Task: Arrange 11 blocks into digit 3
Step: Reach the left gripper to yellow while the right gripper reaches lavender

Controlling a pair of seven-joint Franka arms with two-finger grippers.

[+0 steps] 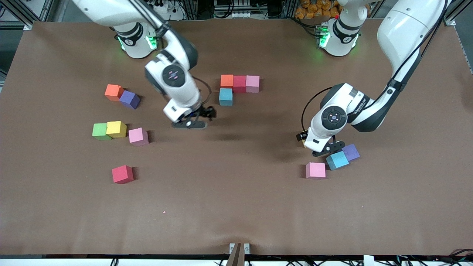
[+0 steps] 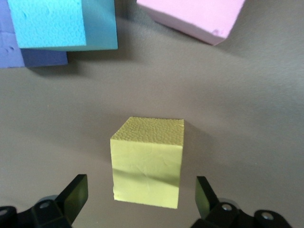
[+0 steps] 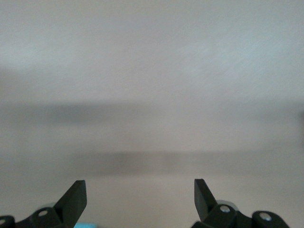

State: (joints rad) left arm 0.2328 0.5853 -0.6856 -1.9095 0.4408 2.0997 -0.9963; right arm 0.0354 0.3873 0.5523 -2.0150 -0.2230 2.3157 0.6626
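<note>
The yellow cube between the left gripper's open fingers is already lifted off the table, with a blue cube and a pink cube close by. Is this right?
Not quite. The yellow cube rests on the table, not lifted; the left wrist view shows it. The left gripper is open around it, and the blue cube and pink cube are close by.

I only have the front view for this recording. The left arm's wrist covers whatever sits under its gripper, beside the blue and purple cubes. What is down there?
Observer: A yellow cube stands on the table, between the fingers of the left gripper.
Operator: Is it gripped?
Observer: No. The wrist view shows a gap on each side of the cube, so the jaws are open around it.
Operator: And the right gripper, is it holding anything?
Observer: Nothing. The right gripper is open, with only bare table between its fingers.
</note>
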